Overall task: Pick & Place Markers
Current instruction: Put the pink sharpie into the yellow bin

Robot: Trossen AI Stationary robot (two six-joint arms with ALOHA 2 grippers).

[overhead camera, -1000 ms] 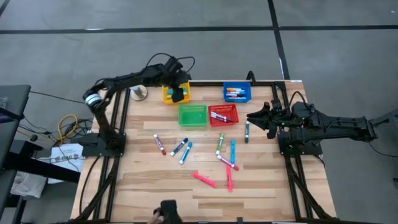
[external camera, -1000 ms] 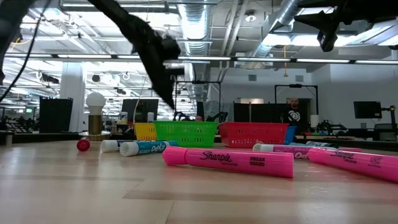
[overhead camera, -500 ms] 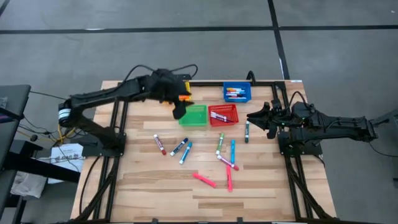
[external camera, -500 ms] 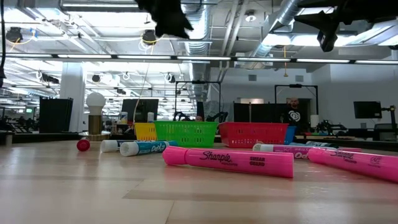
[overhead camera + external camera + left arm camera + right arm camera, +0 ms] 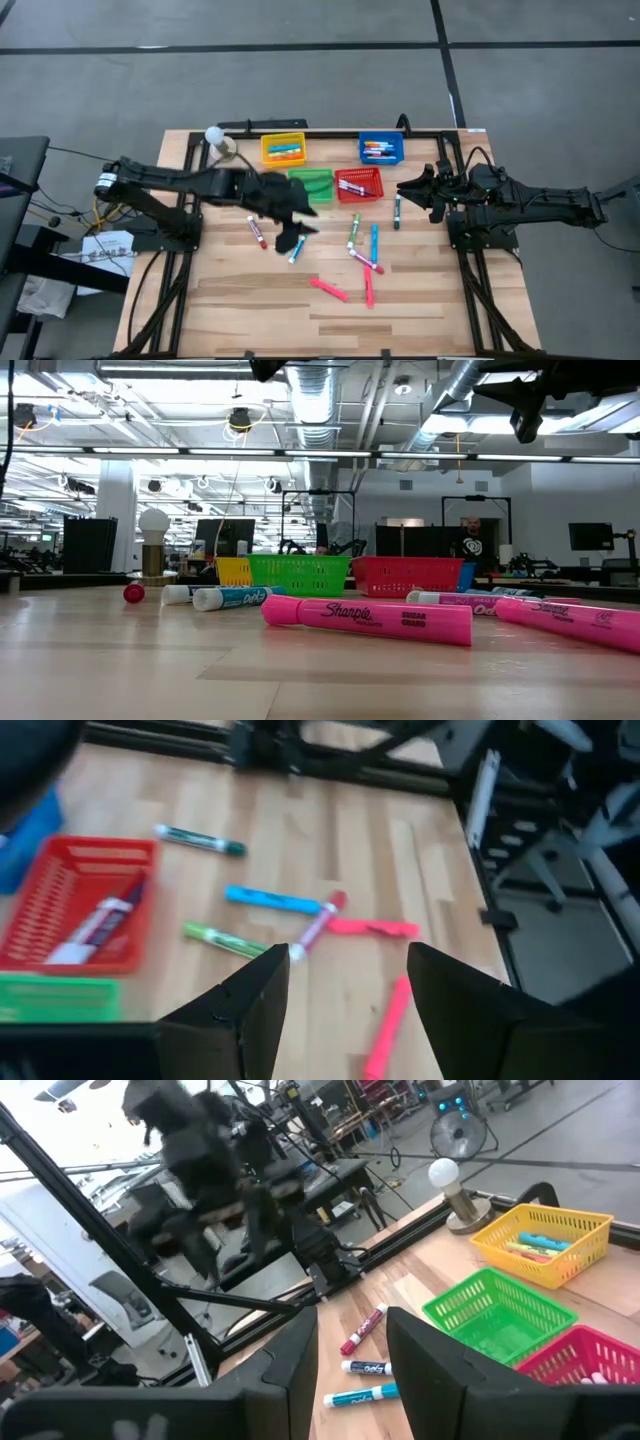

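Note:
Several markers lie flat on the wooden table: a red one (image 5: 257,232), blue and white ones (image 5: 299,250), a light green one (image 5: 353,230), a blue one (image 5: 374,243), pink ones (image 5: 328,290) and a dark green one (image 5: 397,210). My left gripper (image 5: 293,238) hovers over the blue and white ones, open and empty. Its wrist view (image 5: 345,1010) shows the blue (image 5: 272,900), green (image 5: 222,938) and pink (image 5: 372,927) markers beyond the fingers. My right gripper (image 5: 405,187) waits open and empty at the table's right edge, and its own view shows it too (image 5: 350,1370).
Four mesh baskets stand at the far side: yellow (image 5: 283,150) and blue (image 5: 381,150) at the back, green (image 5: 312,185) and red (image 5: 359,184) in front; yellow, blue and red hold markers. A bulb-shaped object (image 5: 215,137) stands at the far left. A person (image 5: 470,545) shows in the room behind.
My left gripper has left the yellow basket at the far edge. It has risen and swung toward the table's near side, over the green basket, and now hangs above the loose markers in the middle. No marker has moved.

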